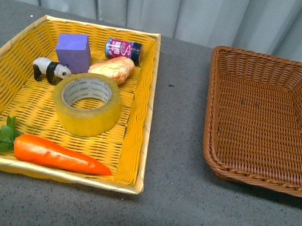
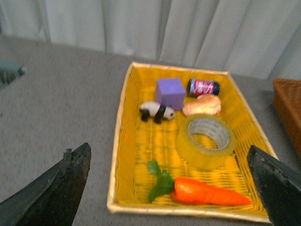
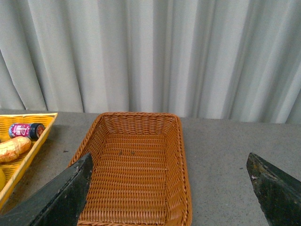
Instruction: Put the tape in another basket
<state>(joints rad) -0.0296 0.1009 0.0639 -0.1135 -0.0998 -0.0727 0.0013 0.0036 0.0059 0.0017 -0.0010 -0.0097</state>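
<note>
The tape (image 1: pixel 87 103), a wide yellowish roll with a white printed core, lies flat in the middle of the bright yellow basket (image 1: pixel 134 145) on the left. The left wrist view shows the same tape (image 2: pixel 206 141) ahead of my left gripper (image 2: pixel 171 188), which hovers open short of the yellow basket's near rim, well short of the roll. The dark brown wicker basket (image 1: pixel 210 140) stands empty on the right. My right gripper (image 3: pixel 171 188) is open short of that brown basket (image 3: pixel 181 165), nothing between its fingers. Neither arm shows in the front view.
Sharing the yellow basket are an orange carrot with green leaves (image 1: pixel 62 156), a purple block (image 1: pixel 73 51), a panda figure (image 1: pixel 50 69), a bread roll (image 1: pixel 112 67) and a small can (image 1: pixel 122 50). Grey tabletop (image 1: pixel 170 151) separates the baskets; a pale curtain hangs behind.
</note>
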